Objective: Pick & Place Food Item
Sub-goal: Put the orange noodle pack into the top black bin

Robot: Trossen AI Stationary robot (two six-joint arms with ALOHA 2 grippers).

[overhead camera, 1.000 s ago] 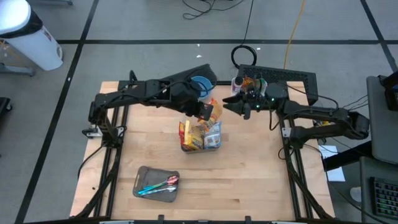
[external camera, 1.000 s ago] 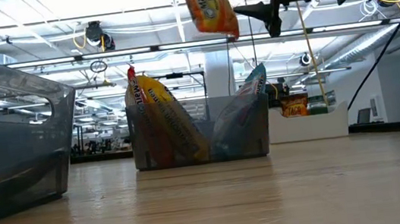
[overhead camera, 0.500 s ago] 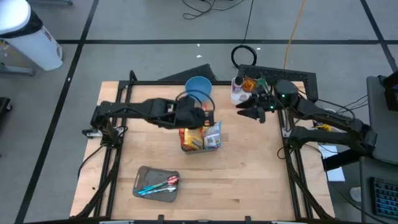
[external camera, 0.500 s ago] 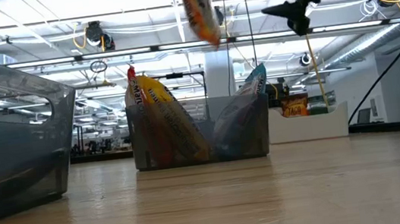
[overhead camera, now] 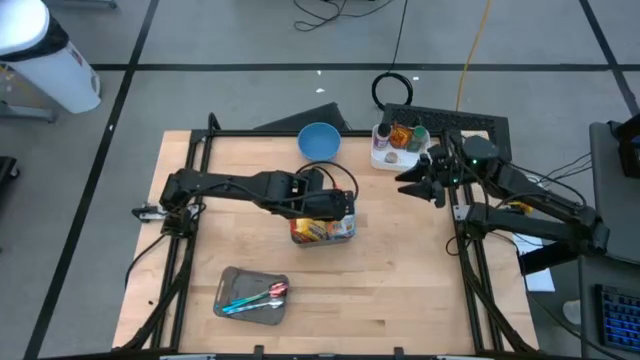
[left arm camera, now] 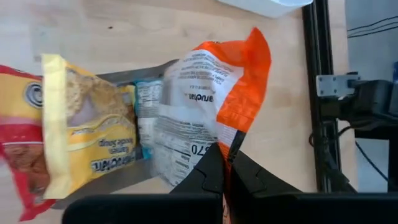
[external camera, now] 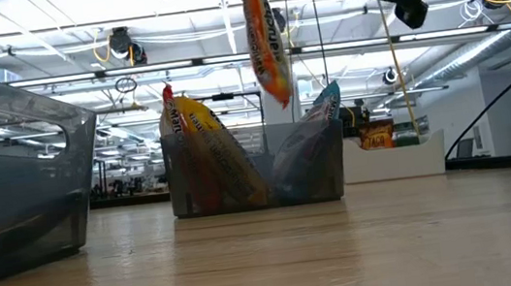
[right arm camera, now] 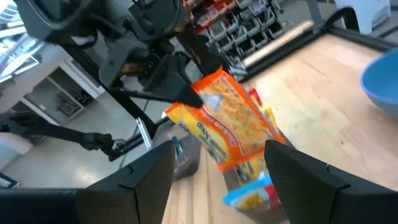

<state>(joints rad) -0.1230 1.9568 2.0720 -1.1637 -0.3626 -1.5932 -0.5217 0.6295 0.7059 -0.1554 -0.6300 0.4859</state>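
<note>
The left end effector (left arm camera: 225, 163) is pinched tight on the top edge of an orange noodle packet (left arm camera: 211, 99), and the packet hangs straight down from it, right over the clear bin (overhead camera: 322, 228) in the middle of the desk (overhead camera: 400, 280). From table height the orange noodle packet (external camera: 263, 35) dangles clear of the clear bin (external camera: 255, 167), its lower end just above the bin's rim, not yet inside. In the bin a yellow noodle packet (external camera: 207, 159) leans on the left side, with a blue-trimmed packet (external camera: 310, 146) on the right. The left wrist camera looks down past the closed fingers (left arm camera: 208, 176) at that yellow noodle packet (left arm camera: 87, 134) beside the hanging orange one.

Over on the right, the right end effector (overhead camera: 425, 182) hovers high near the desk's far right edge, well apart from the bin, its fingers (right arm camera: 146, 174) partly open and holding nothing. It points back toward the middle, and its own camera sees the orange noodle packet (right arm camera: 233, 124) hanging from the left arm.

Elsewhere on the desk, a blue bowl (overhead camera: 319, 140) sits at the far side, behind the bin. A white container (overhead camera: 392, 145) with small items stands at the far right corner. Near the front left lies a grey tray (overhead camera: 252, 296) with a few utensils (overhead camera: 255, 297) on it, well apart from the action.
</note>
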